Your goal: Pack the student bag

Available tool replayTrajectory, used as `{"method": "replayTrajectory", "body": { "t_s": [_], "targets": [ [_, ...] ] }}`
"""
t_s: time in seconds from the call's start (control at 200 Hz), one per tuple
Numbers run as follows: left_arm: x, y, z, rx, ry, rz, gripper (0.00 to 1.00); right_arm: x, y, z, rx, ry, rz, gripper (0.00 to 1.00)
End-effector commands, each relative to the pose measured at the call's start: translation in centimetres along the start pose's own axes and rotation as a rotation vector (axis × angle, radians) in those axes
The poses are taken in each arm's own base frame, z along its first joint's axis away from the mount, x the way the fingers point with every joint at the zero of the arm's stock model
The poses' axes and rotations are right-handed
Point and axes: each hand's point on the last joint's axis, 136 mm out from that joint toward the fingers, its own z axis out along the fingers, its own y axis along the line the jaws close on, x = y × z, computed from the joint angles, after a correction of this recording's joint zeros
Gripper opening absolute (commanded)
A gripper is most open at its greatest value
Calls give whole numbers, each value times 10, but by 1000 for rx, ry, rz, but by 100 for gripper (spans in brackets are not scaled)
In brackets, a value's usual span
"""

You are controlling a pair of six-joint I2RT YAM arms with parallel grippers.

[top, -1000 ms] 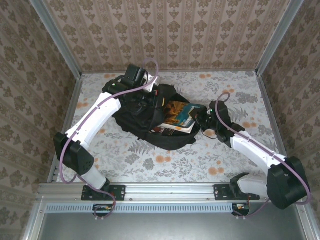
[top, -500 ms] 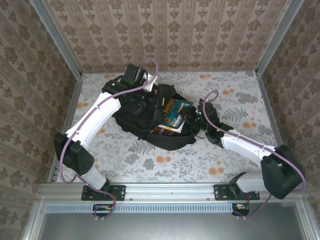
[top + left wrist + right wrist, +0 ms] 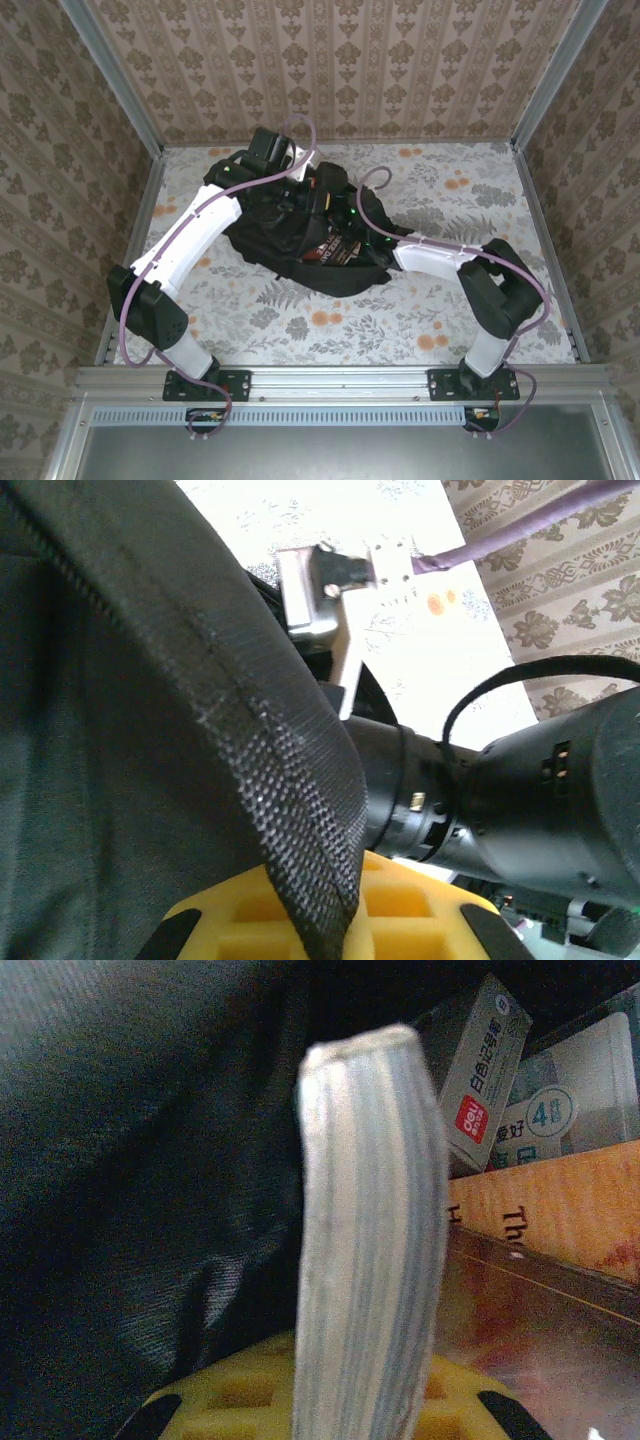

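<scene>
Jaws of the left gripper (image 3: 298, 203) are closed. From overhead I see it at the far rim of the large black soft fabric backpack (image 3: 290, 265), which lies mid-table on the floral-patterned tabletop (image 3: 430, 320). The right gripper (image 3: 343, 215) reaches into the bag's open mouth from the right. On the left wrist camera, the bag's woven edge runs down into that gripper's yellow body, pinched there. On the right wrist camera, a thick book with pale page edges (image 3: 370, 1240) stands between those jaws inside the bag; I cannot tell whether they clamp it. Beyond it lies a white box with a red label (image 3: 487, 1065).
</scene>
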Motion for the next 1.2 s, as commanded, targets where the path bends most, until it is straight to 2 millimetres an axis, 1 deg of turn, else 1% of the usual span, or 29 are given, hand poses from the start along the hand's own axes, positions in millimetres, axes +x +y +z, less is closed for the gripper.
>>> {"method": "replayTrajectory", "body": {
  "t_s": [0.0,0.065,0.135,0.235,0.295,0.315,0.41,0.48,0.505,0.545,0.615,0.66,0.67,0.685,0.755,0.81,0.925,1.01,1.06,1.195],
  "targets": [
    [-25,-27,-22,88,-106,56,0,9,12,16,-28,-4,17,31],
    [-27,-21,-22,79,-111,37,0,12,6,20,-39,0,36,45],
    [-28,-19,-23,82,-116,33,0,12,4,15,-33,-3,4,55],
    [-29,-16,-25,60,-124,45,0,5,10,-4,13,-19,-145,65],
    [-28,-13,-26,37,-128,52,0,-1,10,-21,62,-37,-229,68],
    [-29,-11,-27,31,-131,55,0,-5,8,-27,86,-44,-252,71],
    [-28,-8,-28,18,-134,59,0,-15,-4,-53,205,-59,-364,73],
    [-27,-8,-29,15,-135,58,0,-22,-8,-71,236,-73,-421,74],
    [-27,-7,-28,14,-134,59,0,-25,-10,-76,247,-75,-435,76],
    [-26,-7,-28,13,-133,60,0,-29,-10,-86,255,-76,-463,76],
    [-24,-6,-26,14,-125,56,0,-34,-13,-101,283,-59,-518,77],
    [-22,-5,-25,16,-119,56,0,-36,-21,-106,322,-40,-549,77],
    [-22,-5,-25,17,-118,55,0,-38,-16,-113,311,-49,-555,77],
    [-21,-5,-24,16,-116,54,0,-40,-15,-118,315,-52,-564,77],
    [-18,-5,-23,16,-106,54,0,-51,-26,-133,379,-73,-603,77],
    [-17,-3,-21,11,-99,52,0,-59,-35,-141,411,-81,-611,77],
    [-13,-4,-17,17,-83,56,0,-71,-63,-150,460,-60,-557,78],
    [-8,-5,-12,14,-61,58,0,-72,-79,-149,461,-20,-498,78],
    [-6,-6,-10,11,-56,62,0,-66,-84,-144,453,27,-479,78],
    [0,-8,-6,6,-38,73,0,-46,-91,-126,428,161,-463,78]
  ]
}}
